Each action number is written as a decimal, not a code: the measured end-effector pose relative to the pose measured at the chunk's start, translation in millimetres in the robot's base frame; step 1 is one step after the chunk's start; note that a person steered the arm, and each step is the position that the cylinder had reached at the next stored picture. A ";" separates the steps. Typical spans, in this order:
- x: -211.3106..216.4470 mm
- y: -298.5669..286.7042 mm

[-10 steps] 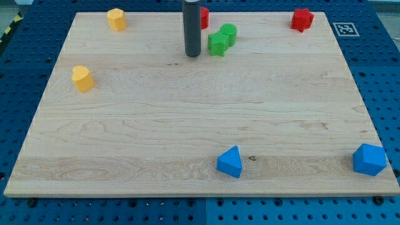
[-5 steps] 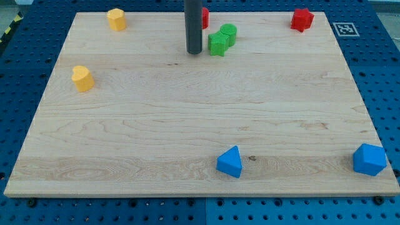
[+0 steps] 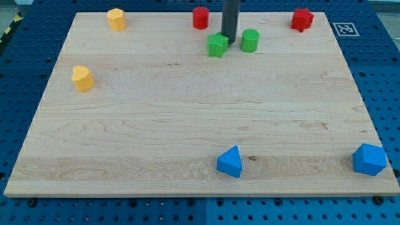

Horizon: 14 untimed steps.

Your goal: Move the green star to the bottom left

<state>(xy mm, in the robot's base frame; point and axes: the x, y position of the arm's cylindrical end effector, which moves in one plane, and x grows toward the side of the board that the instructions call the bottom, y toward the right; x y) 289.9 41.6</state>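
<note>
The green star (image 3: 217,45) lies near the top middle of the wooden board (image 3: 187,125). A green cylinder (image 3: 250,40) stands a little to its right, apart from it. My rod comes down from the view's top between them, and my tip (image 3: 229,42) sits just right of and slightly above the star, touching or nearly touching it.
A red cylinder (image 3: 200,17) stands at the top, left of the rod. A red block (image 3: 302,19) is at the top right. A yellow block (image 3: 116,19) is at the top left and another yellow block (image 3: 82,78) at the left. A blue block (image 3: 230,162) and a blue block (image 3: 369,159) lie along the bottom.
My tip moved from the star's left to its upper right, between the star and the green cylinder. The green cylinder shifted right, away from the star. The red cylinder is now uncovered.
</note>
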 end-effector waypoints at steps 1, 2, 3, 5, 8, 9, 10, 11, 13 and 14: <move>1.3 -27.8; 20.3 -38.7; 55.2 -38.8; 121.9 -30.1; 139.2 -10.4; 128.1 -23.5; 150.3 -23.5; 169.0 -23.5; 162.2 -50.4; 155.1 -69.1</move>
<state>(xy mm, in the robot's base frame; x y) 445.0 -27.5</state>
